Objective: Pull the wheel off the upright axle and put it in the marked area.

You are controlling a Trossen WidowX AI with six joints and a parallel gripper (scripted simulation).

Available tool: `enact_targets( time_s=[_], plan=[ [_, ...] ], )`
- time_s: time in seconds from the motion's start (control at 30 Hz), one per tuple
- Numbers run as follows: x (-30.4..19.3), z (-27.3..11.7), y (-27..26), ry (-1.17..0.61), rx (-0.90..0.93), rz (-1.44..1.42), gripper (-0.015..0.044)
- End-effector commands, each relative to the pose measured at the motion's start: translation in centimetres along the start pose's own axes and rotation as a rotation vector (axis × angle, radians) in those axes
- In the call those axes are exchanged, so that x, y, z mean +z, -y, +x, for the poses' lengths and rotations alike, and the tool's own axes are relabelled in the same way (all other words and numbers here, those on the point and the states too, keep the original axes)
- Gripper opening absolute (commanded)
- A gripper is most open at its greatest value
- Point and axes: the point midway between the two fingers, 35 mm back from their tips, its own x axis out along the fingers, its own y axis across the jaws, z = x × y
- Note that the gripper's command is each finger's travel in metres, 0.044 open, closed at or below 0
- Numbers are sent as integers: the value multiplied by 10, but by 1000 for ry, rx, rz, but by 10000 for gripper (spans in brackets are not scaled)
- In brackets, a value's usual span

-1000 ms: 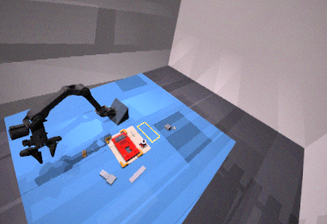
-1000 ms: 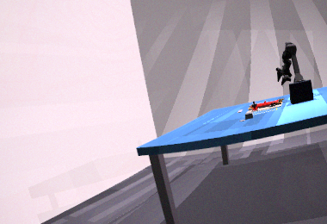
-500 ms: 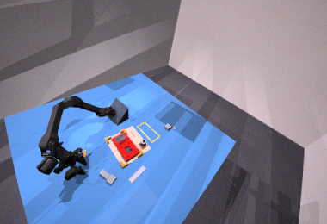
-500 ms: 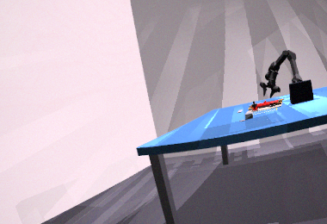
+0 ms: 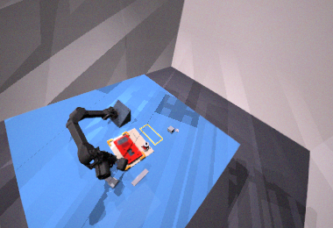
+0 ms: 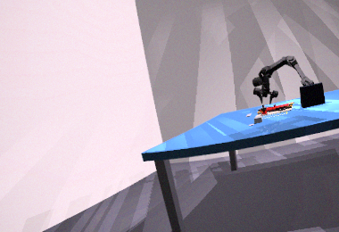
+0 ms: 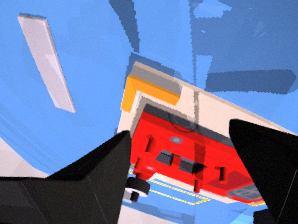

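The tool (image 7: 180,183) hangs open and empty above the red board (image 5: 126,146). The wheel (image 5: 145,146) is not yet grabbed; everything remains.

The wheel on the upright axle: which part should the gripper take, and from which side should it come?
Probably the wheel's rim, coming from straight above with one finger on each side, since the axle stands upright and the wheel must lift off along it. The gripper is open above the red board.

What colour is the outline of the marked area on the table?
Yellow: the marked area shows best in the top view.
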Motion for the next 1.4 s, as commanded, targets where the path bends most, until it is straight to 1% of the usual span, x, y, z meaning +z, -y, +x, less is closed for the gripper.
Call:
enact_targets(
  time_s=[0.0,0.23,0.47,0.53,1.1,1.2,1.37],
  plan=[
    [-31,18,-21,-8,-106,-178,300],
    [-105,40,-59,40,-307,-585,300],
    [-183,50,-85,165,-493,-1012,300],
    [-198,51,-89,197,-526,-1094,300],
    [-201,55,-96,202,-530,-1104,300],
    [-197,62,-94,202,-529,-1104,300],
    [-186,86,-87,202,-528,-1104,300]
  ],
)
